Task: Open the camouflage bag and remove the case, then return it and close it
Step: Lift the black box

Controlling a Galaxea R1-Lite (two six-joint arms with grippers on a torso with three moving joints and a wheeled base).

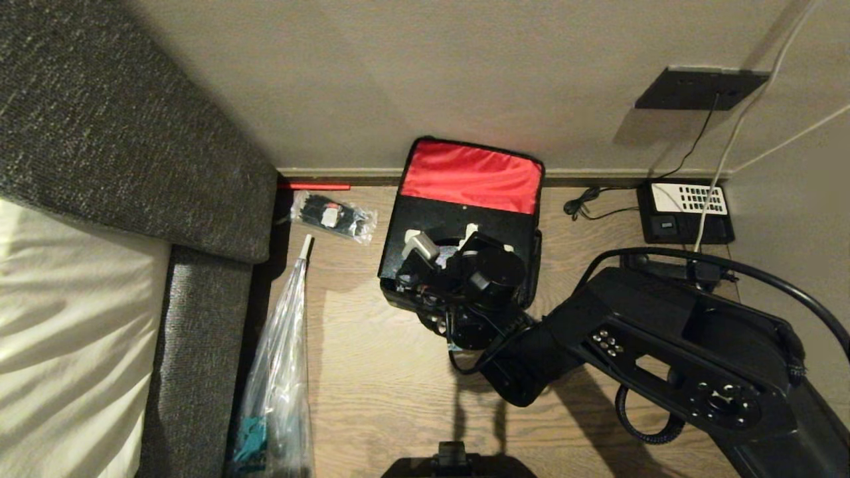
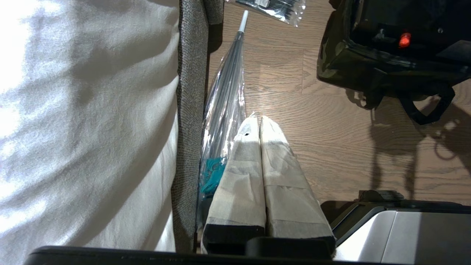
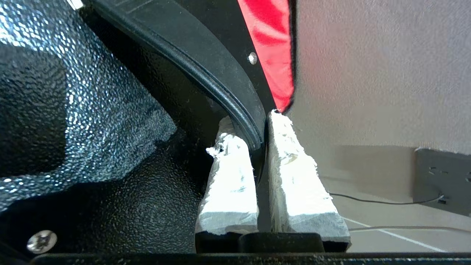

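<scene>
The camouflage bag [image 1: 534,255] is lying open on the wooden floor [image 1: 372,372] against the far wall [image 1: 398,73], its flap standing back against that wall and showing the red lining [image 1: 470,176]. The case [image 1: 458,222] is sitting in the bag's mouth, flat and black with small pale labels, and the right gripper [image 3: 262,125] is working over its near part. In the right wrist view its taped fingers [image 3: 290,176] are pinching a curved black rim of the case, one finger on each side, with the red lining just beyond the tips. The left gripper [image 2: 256,118] is hanging idle near the bed [image 2: 88,121], its two padded fingers pressed together on nothing, well to the left of the bag. So the opening looks done, and the arm is handling the case; whether it is lifting it out or setting it back I cannot tell from this moment alone. At the least, seating the case fully and closing the flap are left to do. A clear plastic packet [image 1: 334,216] is lying left of the bag, and a desk phone [image 1: 685,212] to the right by the wall.
</scene>
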